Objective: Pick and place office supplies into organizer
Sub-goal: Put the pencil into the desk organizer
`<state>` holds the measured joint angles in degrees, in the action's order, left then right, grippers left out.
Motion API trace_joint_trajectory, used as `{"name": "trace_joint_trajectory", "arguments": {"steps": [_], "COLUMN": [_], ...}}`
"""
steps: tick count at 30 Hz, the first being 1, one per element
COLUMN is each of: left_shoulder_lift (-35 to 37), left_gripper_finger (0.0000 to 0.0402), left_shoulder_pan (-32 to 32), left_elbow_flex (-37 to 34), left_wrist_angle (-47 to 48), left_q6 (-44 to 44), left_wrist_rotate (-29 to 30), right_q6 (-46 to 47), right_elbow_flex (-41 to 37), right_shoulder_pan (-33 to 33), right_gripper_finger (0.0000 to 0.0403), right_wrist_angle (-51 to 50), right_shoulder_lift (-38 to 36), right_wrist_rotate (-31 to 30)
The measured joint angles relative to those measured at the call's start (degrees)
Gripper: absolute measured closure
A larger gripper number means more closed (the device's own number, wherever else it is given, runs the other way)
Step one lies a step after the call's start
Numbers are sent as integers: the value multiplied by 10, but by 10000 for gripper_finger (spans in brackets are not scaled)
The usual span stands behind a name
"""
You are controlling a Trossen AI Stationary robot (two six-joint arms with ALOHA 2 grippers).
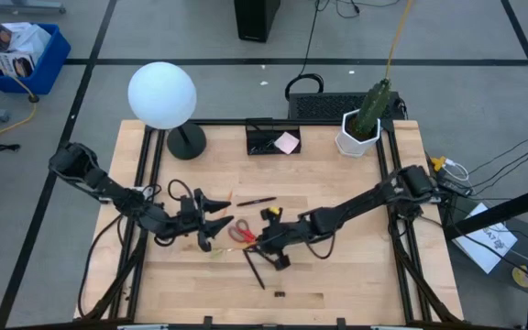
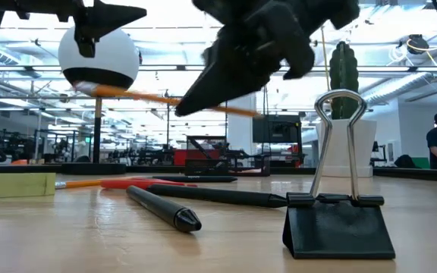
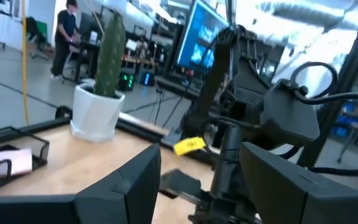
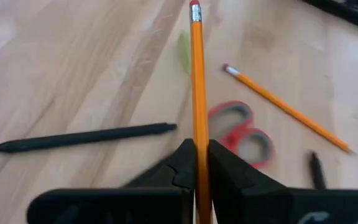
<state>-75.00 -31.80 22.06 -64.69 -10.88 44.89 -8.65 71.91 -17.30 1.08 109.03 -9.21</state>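
My right gripper (image 1: 262, 243) hovers just right of the red-handled scissors (image 1: 240, 233), shut on an orange pencil (image 4: 197, 81). A second pencil (image 4: 284, 107) lies flat on the table beside the scissors (image 4: 241, 130), with black pens (image 4: 82, 138) (image 1: 257, 201) around them. A black clip (image 2: 338, 220) stands near the table's near edge. The black organizer (image 1: 271, 140) sits at the far edge with a pink sticky-note pad (image 1: 288, 142) in it. My left gripper (image 1: 207, 227) is open, in the air left of the scissors, touching nothing. My right gripper pinches the pencil's shaft (image 4: 197, 140) between its two fingers, well back from the eraser end (image 4: 195, 7). The pencil sticks out ahead of the fingers, eraser end forward. It is lifted clear of the table and nearly level (image 2: 150, 96).
A white globe lamp on a round black base (image 1: 185, 140) stands left of the organizer, and a cactus in a white pot (image 1: 359, 133) to its right. A yellow-green pad (image 2: 17, 184) lies on the table. Bare wood shows on the right and the near left.
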Motion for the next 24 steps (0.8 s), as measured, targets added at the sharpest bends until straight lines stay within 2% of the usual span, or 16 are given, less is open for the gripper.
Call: {"name": "trace_joint_trajectory", "arguments": {"steps": [5, 9, 13, 17, 24], "left_shoulder_lift": [0, 0, -14, -63, -160], "left_gripper_finger": [174, 174, 174, 174, 174], "left_shoulder_pan": [34, 63, 87, 104, 113], "left_elbow_flex": [2, 19, 36, 70, 144], "left_wrist_angle": [-32, -22, 15, 12, 15], "left_q6": [-5, -27, -43, -57, -42], "left_wrist_rotate": [-38, -59, -61, -96, -88], "right_q6": [30, 52, 73, 91, 104], "right_elbow_flex": [-72, -154, -233, -280, -291], "right_shoulder_pan": [12, 19, 31, 47, 64], "right_gripper_finger": [386, 386, 386, 386, 385], "right_wrist_angle": [24, 88, 177, 208, 208], "right_shoulder_lift": [-91, -179, -254, -291, -299], "right_wrist_rotate": [-29, -73, -73, -73, -70]}}
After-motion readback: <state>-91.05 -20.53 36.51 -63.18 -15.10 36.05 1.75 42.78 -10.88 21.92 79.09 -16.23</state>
